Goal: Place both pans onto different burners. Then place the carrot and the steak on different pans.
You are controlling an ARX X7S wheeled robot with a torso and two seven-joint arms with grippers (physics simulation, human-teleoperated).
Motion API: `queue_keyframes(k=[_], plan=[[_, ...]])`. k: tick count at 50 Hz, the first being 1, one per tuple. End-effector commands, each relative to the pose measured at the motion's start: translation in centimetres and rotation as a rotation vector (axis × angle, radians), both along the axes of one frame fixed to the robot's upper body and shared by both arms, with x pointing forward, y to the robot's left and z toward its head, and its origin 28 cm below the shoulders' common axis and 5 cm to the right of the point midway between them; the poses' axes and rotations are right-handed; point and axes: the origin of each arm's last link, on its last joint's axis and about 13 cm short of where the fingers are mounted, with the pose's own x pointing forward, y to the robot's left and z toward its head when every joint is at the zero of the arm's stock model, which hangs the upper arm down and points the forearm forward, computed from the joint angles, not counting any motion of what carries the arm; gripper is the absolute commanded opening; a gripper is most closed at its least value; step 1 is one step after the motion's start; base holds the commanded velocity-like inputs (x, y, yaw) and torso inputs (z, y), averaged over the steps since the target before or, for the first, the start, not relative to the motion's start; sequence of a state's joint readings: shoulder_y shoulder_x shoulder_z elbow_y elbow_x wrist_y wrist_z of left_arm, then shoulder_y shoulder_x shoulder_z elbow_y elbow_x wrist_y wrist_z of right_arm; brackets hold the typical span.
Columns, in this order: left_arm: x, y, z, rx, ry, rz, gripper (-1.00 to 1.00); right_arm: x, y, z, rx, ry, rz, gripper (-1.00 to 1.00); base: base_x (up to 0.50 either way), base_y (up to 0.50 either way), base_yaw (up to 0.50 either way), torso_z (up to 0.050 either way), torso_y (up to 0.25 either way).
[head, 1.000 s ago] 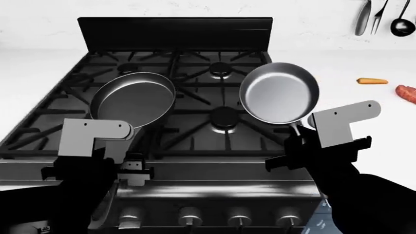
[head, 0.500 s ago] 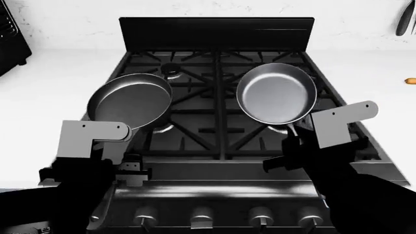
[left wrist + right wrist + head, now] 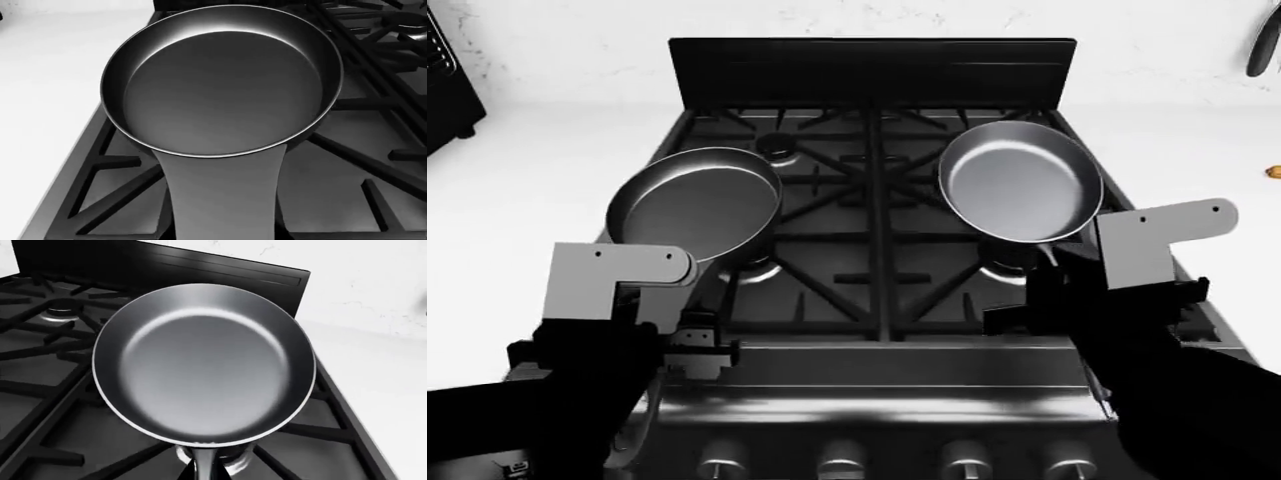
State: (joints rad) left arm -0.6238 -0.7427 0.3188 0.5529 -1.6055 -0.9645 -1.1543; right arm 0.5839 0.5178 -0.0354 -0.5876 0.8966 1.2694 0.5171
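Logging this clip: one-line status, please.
left gripper: holds black pan | right gripper: holds grey pan | both over stove

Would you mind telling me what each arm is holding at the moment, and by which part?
The left hand holds the black pan by its broad flat handle; the right hand holds the steel pan by its thin handle.

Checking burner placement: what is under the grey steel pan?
Under the grey steel pan, black grate bars show on both sides, and a silvery burner edge peeks out near the handle. The rest of the burner is covered.

Black pan (image 3: 694, 208), grey steel pan (image 3: 1021, 182) (shiny), black stove (image 3: 874, 62), white counter (image 3: 534, 170)
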Motion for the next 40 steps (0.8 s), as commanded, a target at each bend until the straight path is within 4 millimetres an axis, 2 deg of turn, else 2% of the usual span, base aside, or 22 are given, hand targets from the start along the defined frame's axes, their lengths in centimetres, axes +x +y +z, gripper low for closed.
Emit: queue_keyframes(k=[1, 8, 22, 40], plan=[[0.4, 0.3, 0.8, -0.011, -0.055, 0.035, -1.00, 0.3, -0.7, 1.0, 0.001, -0.063, -0.091, -1.00, 0.50, 0.00, 0.00, 0.000, 0.011], [0.4, 0.3, 0.7, -0.010, -0.054, 0.035, -1.00, 0.3, -0.7, 1.0, 0.001, -0.066, -0.092, -1.00, 0.46, 0.00, 0.00, 0.001, 0.004], [0.4, 0.4, 0.4, -0.019, -0.051, 0.037, -1.00, -0.7, -0.9, 0.7, -0.009, -0.062, -0.088, -1.00, 0.00, 0.00, 0.00, 0.001, 0.004], [0.3, 0.6, 0.4, -0.029, -0.046, 0.042, -1.00, -1.4, -1.4, -1.9, 0.018, 0.023, -0.119, -1.00, 0.00, 0.00, 0.00, 0.002, 0.004]])
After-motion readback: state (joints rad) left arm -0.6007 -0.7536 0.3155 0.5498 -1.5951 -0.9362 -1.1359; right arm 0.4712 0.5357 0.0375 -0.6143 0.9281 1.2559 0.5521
